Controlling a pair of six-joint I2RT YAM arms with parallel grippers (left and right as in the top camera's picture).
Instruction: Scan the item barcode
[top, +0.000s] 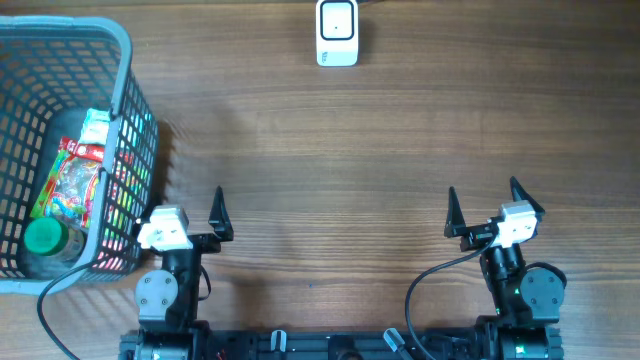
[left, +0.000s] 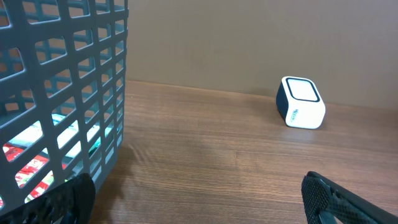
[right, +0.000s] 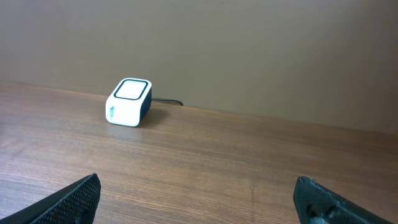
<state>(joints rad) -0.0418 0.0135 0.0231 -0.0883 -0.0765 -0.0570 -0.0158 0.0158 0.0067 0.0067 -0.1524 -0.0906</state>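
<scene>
Overhead: both my grippers sit at the near edge, holding nothing.
Left gripper (top: 180, 208) has its jaws wide apart, just right of the basket (top: 128, 62) at the left. Right gripper (top: 487, 200) also has its jaws wide apart. A snack bag (top: 70, 185) and a bottle (top: 45, 240) lie in the basket. The scanner (top: 337, 32) stands far centre, well apart from both.

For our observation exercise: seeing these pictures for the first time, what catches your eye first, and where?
The grey mesh basket on the left stands out, holding a colourful snack packet and a green-capped bottle. Next comes the small white scanner alone at the far edge. The left tool and right tool sit open and empty near the front.
</scene>
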